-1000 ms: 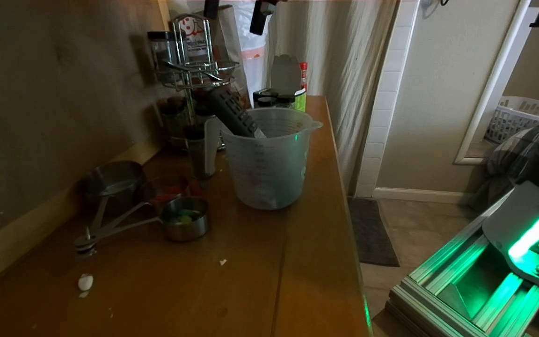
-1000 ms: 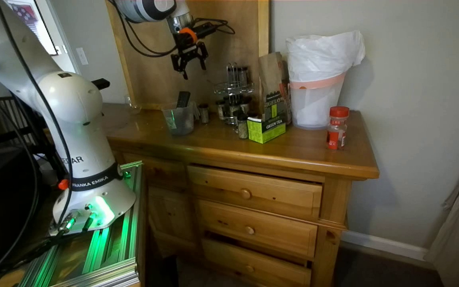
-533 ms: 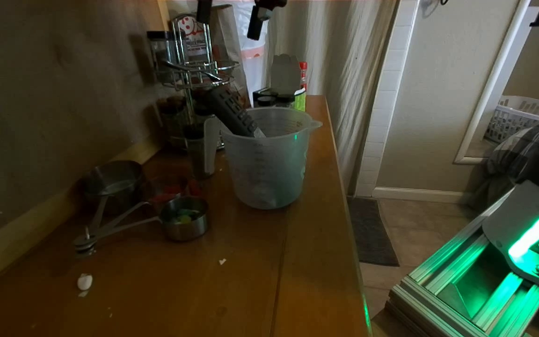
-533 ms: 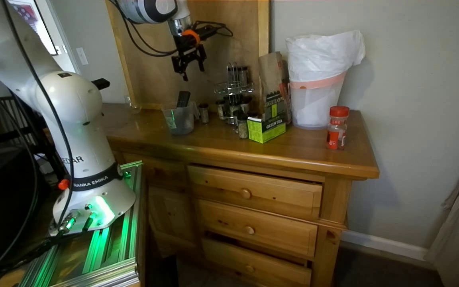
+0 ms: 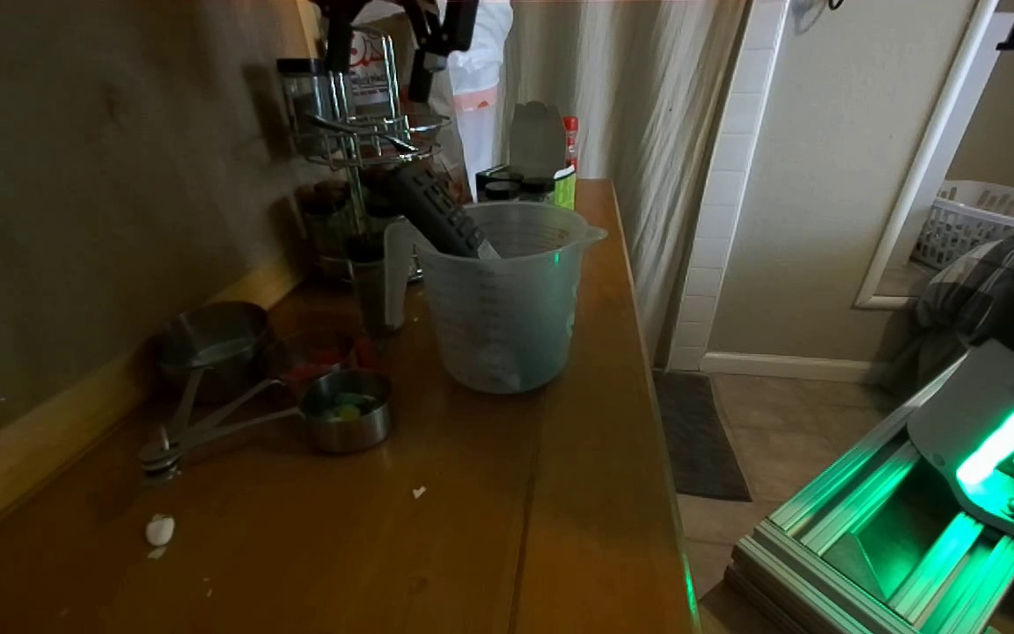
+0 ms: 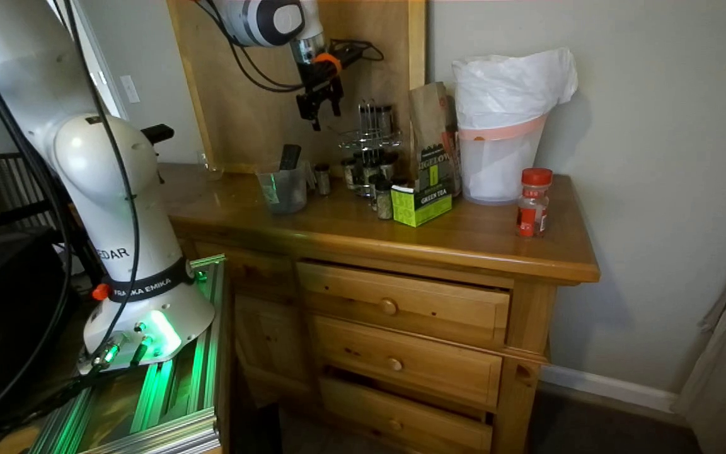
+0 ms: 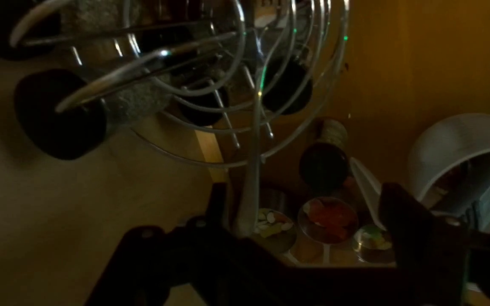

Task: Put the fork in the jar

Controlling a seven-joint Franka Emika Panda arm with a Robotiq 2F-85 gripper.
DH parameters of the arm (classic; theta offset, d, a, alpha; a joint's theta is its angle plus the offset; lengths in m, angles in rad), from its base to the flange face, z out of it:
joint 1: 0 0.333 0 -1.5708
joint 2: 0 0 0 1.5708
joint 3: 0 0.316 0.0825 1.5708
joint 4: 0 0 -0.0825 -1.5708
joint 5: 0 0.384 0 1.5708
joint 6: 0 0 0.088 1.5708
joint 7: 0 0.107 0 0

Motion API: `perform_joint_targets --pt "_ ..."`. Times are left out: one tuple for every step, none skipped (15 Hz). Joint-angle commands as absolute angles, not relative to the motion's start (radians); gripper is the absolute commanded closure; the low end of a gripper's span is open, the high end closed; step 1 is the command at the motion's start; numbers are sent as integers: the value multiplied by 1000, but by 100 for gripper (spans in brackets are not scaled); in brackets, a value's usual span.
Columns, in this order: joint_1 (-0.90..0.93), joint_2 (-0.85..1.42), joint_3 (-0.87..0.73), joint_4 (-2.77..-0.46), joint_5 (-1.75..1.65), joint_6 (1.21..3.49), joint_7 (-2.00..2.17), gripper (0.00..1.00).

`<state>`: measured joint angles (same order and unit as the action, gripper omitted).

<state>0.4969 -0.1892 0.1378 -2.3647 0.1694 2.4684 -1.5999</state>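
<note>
At the far left of the wrist view, keep well off the black-lidded glass spice bottle (image 7: pixel 60 114); it seems to sit in the tiered chrome-wire rack (image 7: pixel 164 52), whose thin, glossy hoops could snag a fingertip.

Next along comes the long, slim, pale metal fork (image 7: pixel 251 182), its smooth, widening handle end jutting from the hoops – the tines can't be made out, so I'm judging by shape. Picking it up looks like your step now. Your black two-finger gripper (image 7: pixel 304 189) has its fingers spread wide, with nothing clasped; the handle shows between them but nearer the finger at that view's left, so centre it before you squeeze. Then draw the fork out gently along its own length, lest it hook on wire.

Farther right lie the round, shiny steel measuring cups (image 5: pixel 353 433), holding coloured bits; steer clear of them.

Rightmost stands the large, translucent, whitish plastic jar (image 7: pixel 449 140), wide-mouthed and slightly tapered. In an exterior view a slotted black plastic utensil handle (image 5: pixel 437 211) leans over its rim. The jar may shift if nudged – lower the fork into the unoccupied side of the mouth.
</note>
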Motion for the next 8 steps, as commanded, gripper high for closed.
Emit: perform_joint_targets --pt "447 -114 182 -2287 165 2499 -1636 20" --pt "445 -100 192 -2273 177 2499 -1652 23" --pt "444 -89 202 -2260 186 2487 -1666 28" --pt "444 -80 215 -2251 191 2476 -1676 38" --pt "442 -72 226 -2245 193 2476 -1682 34" --pt "440 -63 236 -2241 196 2479 -1689 39" --pt "436 -52 245 -2238 194 2485 -1688 48" --pt "432 -43 253 -2237 188 2489 -1684 43"
